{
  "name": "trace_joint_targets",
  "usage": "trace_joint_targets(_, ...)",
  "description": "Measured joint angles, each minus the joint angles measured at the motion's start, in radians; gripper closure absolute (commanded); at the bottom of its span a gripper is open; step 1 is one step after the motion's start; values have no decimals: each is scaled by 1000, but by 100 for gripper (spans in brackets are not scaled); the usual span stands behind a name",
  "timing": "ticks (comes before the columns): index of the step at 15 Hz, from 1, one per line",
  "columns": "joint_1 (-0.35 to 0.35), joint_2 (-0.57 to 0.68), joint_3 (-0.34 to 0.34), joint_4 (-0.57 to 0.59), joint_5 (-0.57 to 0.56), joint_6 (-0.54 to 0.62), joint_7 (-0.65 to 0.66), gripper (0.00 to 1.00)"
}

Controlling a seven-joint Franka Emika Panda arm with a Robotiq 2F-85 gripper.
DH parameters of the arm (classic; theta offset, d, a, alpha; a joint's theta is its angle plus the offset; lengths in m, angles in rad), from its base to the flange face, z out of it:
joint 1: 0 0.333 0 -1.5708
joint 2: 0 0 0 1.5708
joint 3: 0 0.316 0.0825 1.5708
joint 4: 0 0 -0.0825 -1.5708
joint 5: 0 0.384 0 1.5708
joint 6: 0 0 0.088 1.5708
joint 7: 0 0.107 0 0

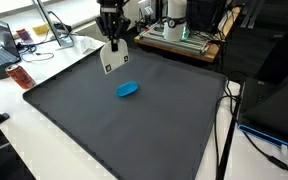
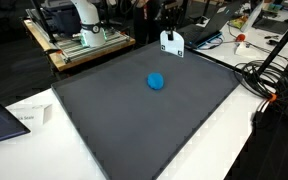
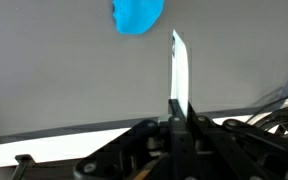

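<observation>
Held thing: we see a thin white card (image 1: 115,58) with two small dark marks on its face. It hangs flat side toward the camera, slightly tilted.
Where it is: the card sits in the upper middle of an exterior view, above the far edge of the dark grey mat (image 1: 134,135). It is right of centre near the top in an exterior view (image 2: 171,43).
Edge-on look: in the wrist view we see the card (image 3: 177,65) as a narrow upright white strip just right of centre.
Arm pose: the arm (image 1: 110,12) comes down from the top edge in both exterior views, and its wrist points down at a slight tilt.
Jaws: the gripper (image 1: 111,42) has its fingers pressed together on the card's upper edge. In the wrist view the dark fingers (image 3: 170,118) meet at the base of the strip.
Left of the mat: the bare white table (image 1: 24,140) fills the lower left.
Centre of the mat: a blue rounded lump (image 1: 127,89) lies on the mat, below the card and apart from it.
Lump in the wrist view: we see the lump (image 3: 138,15) at the top edge, left of the strip.
</observation>
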Motion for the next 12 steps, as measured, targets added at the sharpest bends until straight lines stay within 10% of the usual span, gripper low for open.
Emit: trace_joint_targets(12, 99, 128, -15, -153, -230, 321, 421, 99)
